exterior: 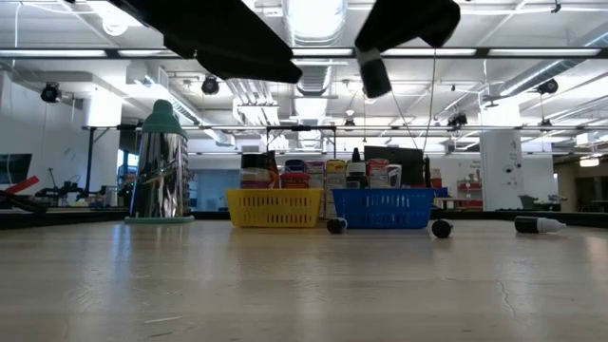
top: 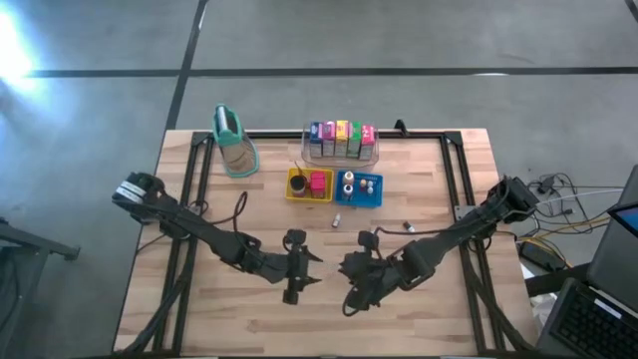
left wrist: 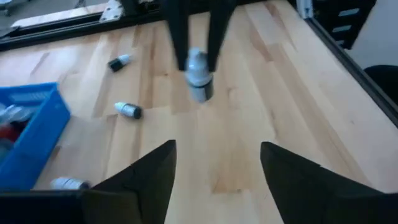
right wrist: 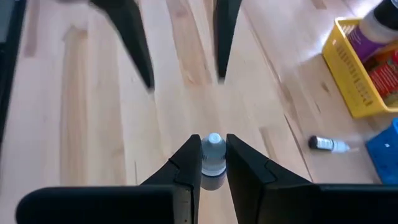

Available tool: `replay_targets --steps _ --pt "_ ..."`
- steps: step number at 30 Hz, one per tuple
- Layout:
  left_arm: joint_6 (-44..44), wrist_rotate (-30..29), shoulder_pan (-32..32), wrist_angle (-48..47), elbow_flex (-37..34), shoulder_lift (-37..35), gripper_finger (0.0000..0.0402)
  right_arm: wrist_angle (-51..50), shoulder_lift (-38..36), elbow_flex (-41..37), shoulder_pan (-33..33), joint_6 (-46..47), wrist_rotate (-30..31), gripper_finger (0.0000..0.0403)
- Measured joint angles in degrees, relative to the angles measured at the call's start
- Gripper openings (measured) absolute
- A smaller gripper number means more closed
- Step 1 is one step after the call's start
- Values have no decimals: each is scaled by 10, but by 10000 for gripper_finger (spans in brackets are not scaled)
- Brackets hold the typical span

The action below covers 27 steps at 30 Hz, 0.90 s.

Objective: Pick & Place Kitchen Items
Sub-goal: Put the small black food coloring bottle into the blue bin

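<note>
Pinched between the right gripper's point(right wrist: 212, 163) fingers, a small white bottle point(right wrist: 212, 155) is held above the bare table point(top: 199, 309), in front of the trays. The left gripper point(left wrist: 216, 163) faces it, spread and empty. The pinch should be kept firm and level while the bottle is carried to the blue tray point(top: 344, 198).

Bright ceiling strip lights point(exterior: 313, 19) glare overhead; floor glare upper left; wrist views blurred.

arms: two, dark, jointed | end effector fingers point(right wrist: 186, 168): black, tapered | cabling: black along links
</note>
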Motion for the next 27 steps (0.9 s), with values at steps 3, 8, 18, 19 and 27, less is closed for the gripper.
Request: replay_targets --steps 3,8,18,19,27 --pt "-14 -41 0 -12 -11 -23 241 -8 -1 0 0 0 3 49" --pt "-37 -95 0 0 -57 -63 239 -10 -2 -1 0 -8 6 48" --pt "-25 -95 0 106 -147 -129 239 -43 -23 -43 -32 2 39 51" --pt "-25 -95 0 110 -153 -134 238 -41 -28 -52 -38 3 38 50" --pt "-27 -95 0 115 -167 -151 238 48 -92 -166 -104 -5 17 57"
